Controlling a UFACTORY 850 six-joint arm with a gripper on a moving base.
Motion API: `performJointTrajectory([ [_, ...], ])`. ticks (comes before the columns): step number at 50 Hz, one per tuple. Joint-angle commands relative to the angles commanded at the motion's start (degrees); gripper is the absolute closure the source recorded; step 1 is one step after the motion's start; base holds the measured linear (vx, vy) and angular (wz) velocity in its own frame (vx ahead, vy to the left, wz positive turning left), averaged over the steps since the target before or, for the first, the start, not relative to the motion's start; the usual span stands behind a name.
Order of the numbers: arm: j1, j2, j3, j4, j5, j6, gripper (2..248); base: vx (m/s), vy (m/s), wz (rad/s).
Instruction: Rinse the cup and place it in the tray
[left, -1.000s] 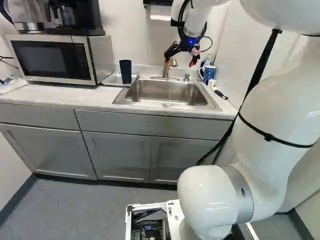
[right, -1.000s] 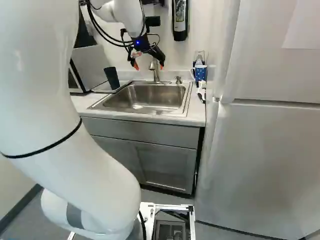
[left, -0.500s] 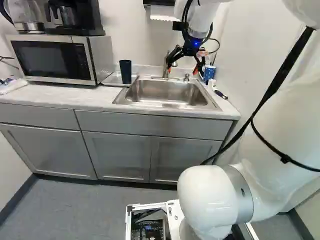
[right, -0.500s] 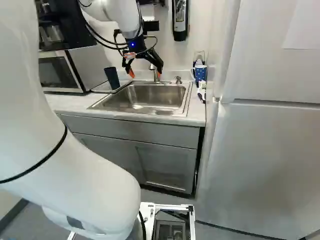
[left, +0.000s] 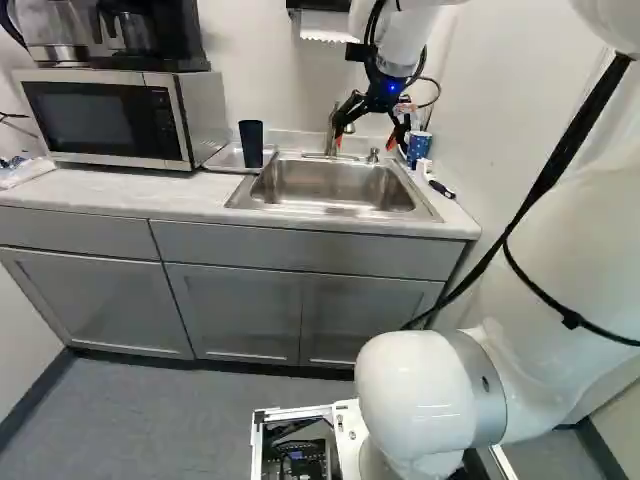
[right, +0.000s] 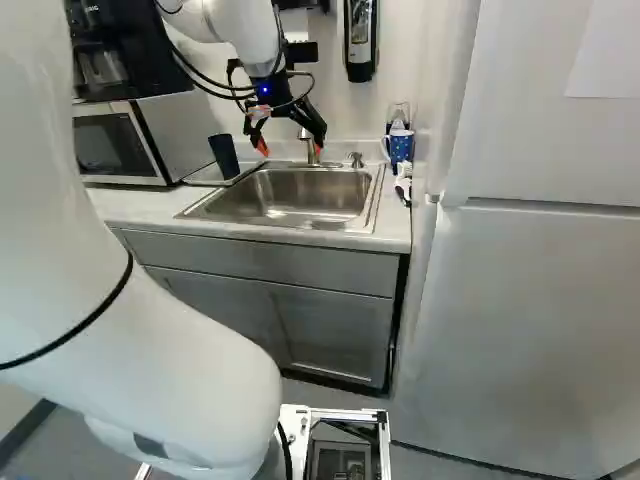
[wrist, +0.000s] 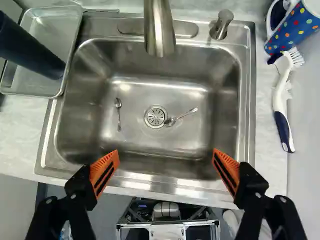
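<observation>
At 1 o'clock, left base view, I have gripper (left: 364, 142) spread above sink (left: 325, 211). Cup (left: 251, 143) in tray (left: 226, 161), 11 o'clock.

Cup (wrist: 30, 49) in tray (wrist: 60, 32), spoons (wrist: 118, 103) in sink (wrist: 150, 137), gripper (left: 364, 141) spread

tall dark cup (left: 251, 144) standing upright in shallow, rectangular metal tray (wrist: 25, 84); tray lies flat beside sink (wrist: 135, 142).
</observation>
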Motion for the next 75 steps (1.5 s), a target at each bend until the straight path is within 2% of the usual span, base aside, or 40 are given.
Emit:
performJointTrajectory([
  [44,0.0,0.0,0.0,0.0,0.0,0.0,3,-0.004,0.003,0.008],
  [75,0.0,0.0,0.0,0.0,0.0,0.0,3,-0.085,0.046,-0.004],
])
